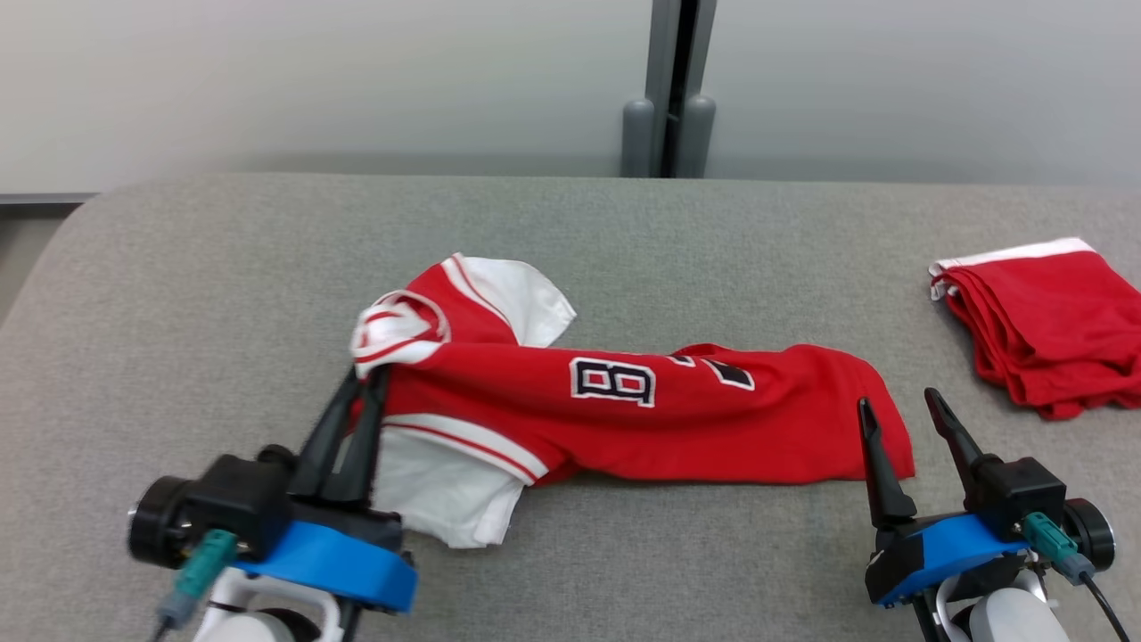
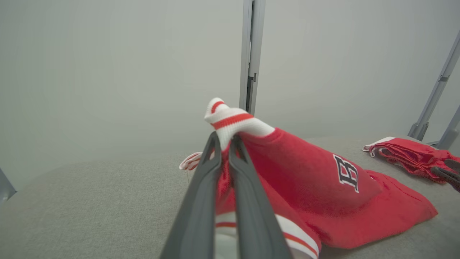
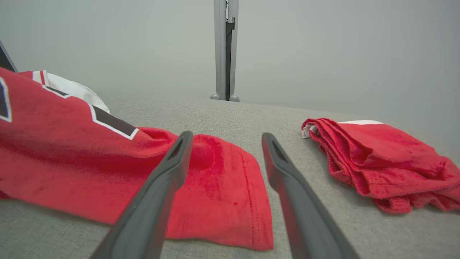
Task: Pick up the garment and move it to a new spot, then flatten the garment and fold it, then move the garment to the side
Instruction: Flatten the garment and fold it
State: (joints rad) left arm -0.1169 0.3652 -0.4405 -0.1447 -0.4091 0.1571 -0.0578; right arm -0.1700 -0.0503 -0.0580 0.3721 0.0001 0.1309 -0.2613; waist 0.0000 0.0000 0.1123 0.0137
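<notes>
A red garment (image 1: 660, 419) with white sleeves and black-and-white lettering lies bunched lengthwise across the grey table. My left gripper (image 1: 367, 376) is shut on its white, red-striped collar edge at the left end, lifting that bit of cloth off the table. The left wrist view shows the two dark fingers (image 2: 201, 187) pressed together on the garment (image 2: 305, 180), the striped trim sticking up past the tips. My right gripper (image 1: 898, 403) stands open at the garment's right end. In the right wrist view its fingers (image 3: 169, 172) straddle the red hem corner (image 3: 222, 180) with nothing held.
A second red cloth with a white band (image 1: 1043, 321) lies folded at the table's right edge, also seen as a red pile (image 3: 381, 162). A grey post (image 1: 669, 89) stands behind the table's far edge. The table (image 1: 223, 285) curves away at the left.
</notes>
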